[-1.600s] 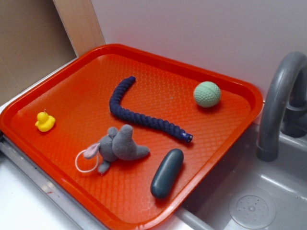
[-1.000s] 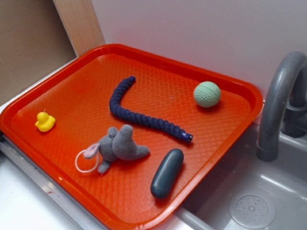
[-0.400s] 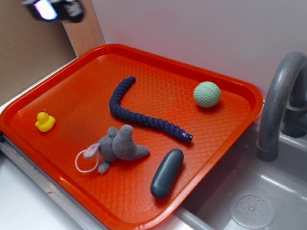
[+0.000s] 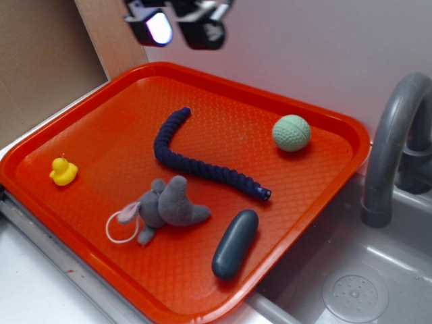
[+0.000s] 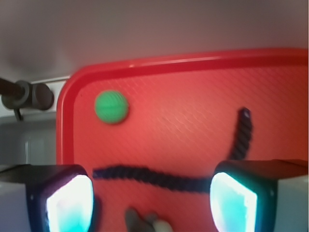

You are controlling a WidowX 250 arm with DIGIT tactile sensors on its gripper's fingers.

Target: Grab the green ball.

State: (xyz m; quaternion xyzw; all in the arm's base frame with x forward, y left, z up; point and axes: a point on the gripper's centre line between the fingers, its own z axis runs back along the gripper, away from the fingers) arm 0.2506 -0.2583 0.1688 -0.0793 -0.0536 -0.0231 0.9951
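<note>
The green ball [image 4: 291, 132] is a pale mint dimpled sphere resting near the far right corner of the orange tray [image 4: 81, 128]. In the wrist view the ball [image 5: 111, 107] lies at upper left on the tray [image 5: 193, 65]. My gripper [image 4: 177, 28] hangs high above the tray's far edge at the top of the exterior view, well to the left of the ball. Its jaws stand wide apart and empty, with nothing between the fingers [image 5: 67, 200].
On the tray lie a dark blue braided rope [image 4: 202, 165], a grey plush mouse [image 4: 165, 208], a dark teal capsule [image 4: 235, 244] and a yellow duck [image 4: 63, 171]. A grey faucet [image 4: 391, 148] and sink [image 4: 351, 290] stand right of the tray. A white wall is behind.
My gripper came into the exterior view at top left and has moved right, now above the tray's far edge. The objects on the tray have not moved.
</note>
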